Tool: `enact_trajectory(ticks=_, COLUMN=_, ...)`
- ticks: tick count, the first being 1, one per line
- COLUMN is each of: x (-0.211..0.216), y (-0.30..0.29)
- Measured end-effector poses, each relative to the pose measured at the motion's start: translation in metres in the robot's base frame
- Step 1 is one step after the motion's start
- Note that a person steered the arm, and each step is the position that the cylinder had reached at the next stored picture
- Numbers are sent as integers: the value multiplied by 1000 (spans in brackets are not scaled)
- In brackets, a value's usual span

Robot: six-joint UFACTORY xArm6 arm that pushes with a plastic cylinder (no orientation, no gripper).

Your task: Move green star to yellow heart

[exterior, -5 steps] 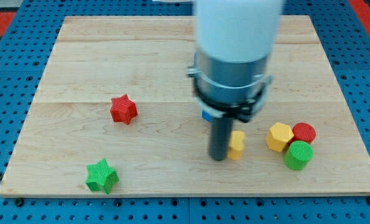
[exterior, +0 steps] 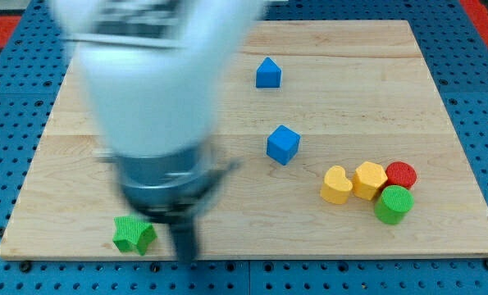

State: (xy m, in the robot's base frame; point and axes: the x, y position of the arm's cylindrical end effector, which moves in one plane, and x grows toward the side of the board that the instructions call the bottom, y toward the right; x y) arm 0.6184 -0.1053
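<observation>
The green star [exterior: 133,234] lies near the board's bottom left corner. The yellow heart [exterior: 336,186] lies at the view's right, touching a yellow hexagon [exterior: 368,179]. My arm is blurred with motion and covers the left middle of the board. My tip [exterior: 183,256] is at the bottom edge, just right of the green star, close to it or touching it.
A red cylinder [exterior: 402,174] and a green cylinder [exterior: 393,204] sit against the yellow hexagon. A blue cube [exterior: 282,144] lies in the middle right, and another blue block [exterior: 267,73] near the top. The wooden board [exterior: 440,98] rests on a blue pegboard.
My arm has swept left from beside the yellow heart to the green star. The heart has shifted right against the hexagon. The red star is now hidden behind my arm.
</observation>
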Motion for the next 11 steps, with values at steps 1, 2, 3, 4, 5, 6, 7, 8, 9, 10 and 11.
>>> enact_trajectory(ticks=1, x=0, y=-113)
enact_trajectory(ticks=2, x=-12, y=-149)
enact_trajectory(ticks=3, x=-32, y=-96)
enact_trajectory(ticks=4, x=-65, y=14)
enact_trajectory(ticks=5, x=-81, y=85)
enact_trajectory(ticks=6, x=-84, y=42)
enact_trajectory(ticks=7, x=-94, y=38)
enact_trajectory(ticks=8, x=-99, y=90)
enact_trajectory(ticks=9, x=-102, y=77)
enact_trajectory(ticks=10, x=-110, y=56)
enact_trajectory(ticks=11, x=-123, y=83)
